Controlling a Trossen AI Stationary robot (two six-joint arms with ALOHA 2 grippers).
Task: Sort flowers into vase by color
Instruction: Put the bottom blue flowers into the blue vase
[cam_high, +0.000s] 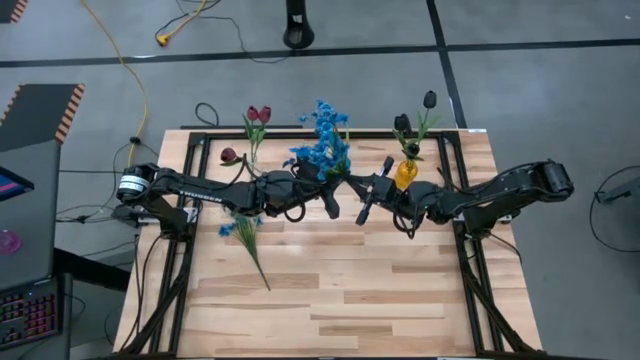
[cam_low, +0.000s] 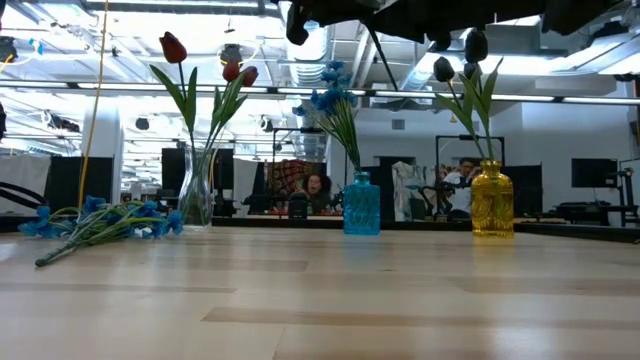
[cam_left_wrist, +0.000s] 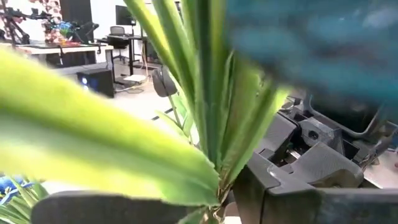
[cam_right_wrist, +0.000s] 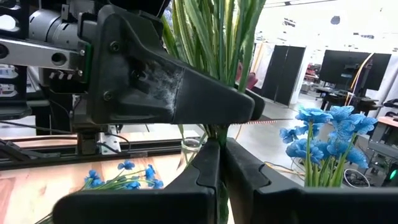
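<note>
Vases stood in a row along the far part of the wooden table (cam_high: 340, 290): a clear glass vase (cam_low: 197, 190) toward the left arm's side, a blue vase (cam_low: 361, 204) in the middle, and a yellow vase (cam_low: 491, 200) toward the right arm's side. The clear glass vase held dark red tulips (cam_low: 173, 47). The blue vase held a bunch of blue flowers (cam_high: 325, 145). The yellow vase held near-black tulips (cam_low: 475, 45).

One loose blue flower stem (cam_high: 247, 232) lay flat on the table on the left arm's side, nearer the front than the clear glass vase, with its blossoms toward the vases in the low view.

Both arms reached in over the middle of the table and met just in front of the blue vase. The left gripper (cam_high: 331, 197) was positioned at the stems of the blue bunch; its fingers were nearly closed on them. The right gripper (cam_right_wrist: 221, 163) was positioned directly opposite, with its fingers pressed together on a green stem (cam_right_wrist: 219, 134) of the same bunch, as the right wrist view showed. The left arm's gripper body sat immediately above the right gripper's fingers in that view.

A person (cam_low: 316, 187) was visible in the room behind the table.
</note>
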